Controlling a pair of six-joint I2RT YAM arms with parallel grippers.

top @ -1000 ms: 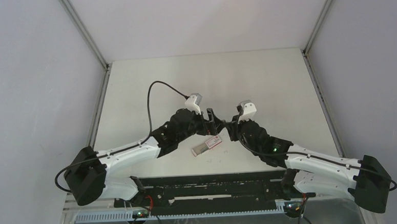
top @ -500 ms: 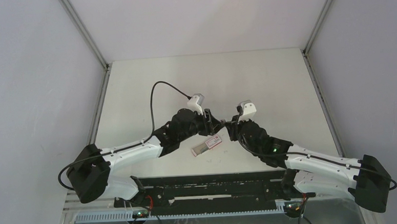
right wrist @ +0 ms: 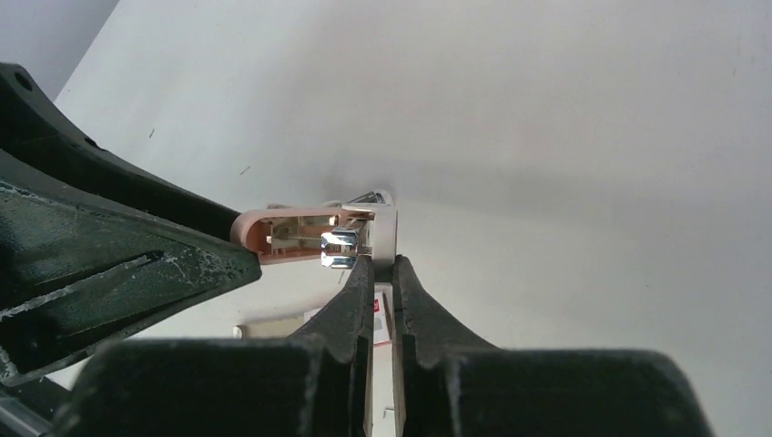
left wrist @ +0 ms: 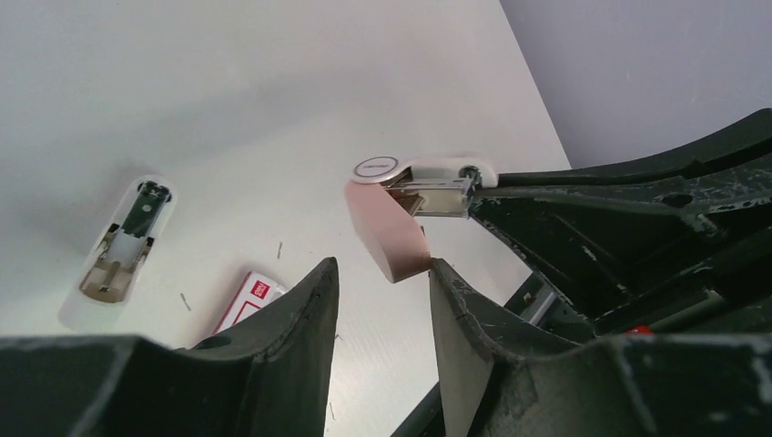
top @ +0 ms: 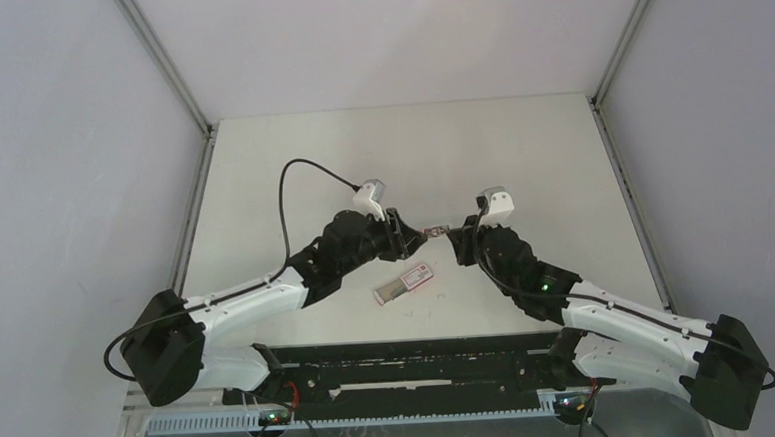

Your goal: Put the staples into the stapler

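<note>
We see a white desk (top: 400,148) boxed in by pale grey walls (top: 62,195) on three sides, with slanting metal posts (top: 160,60) at its far corners. We find the light soft and even, the shadows faint.

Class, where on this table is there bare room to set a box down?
Free: the far table between the stapler and the back wall, and the right strip beyond the right arm. Crowded: the centre, where the left gripper and right gripper meet at the stapler, near the staple box.
</note>
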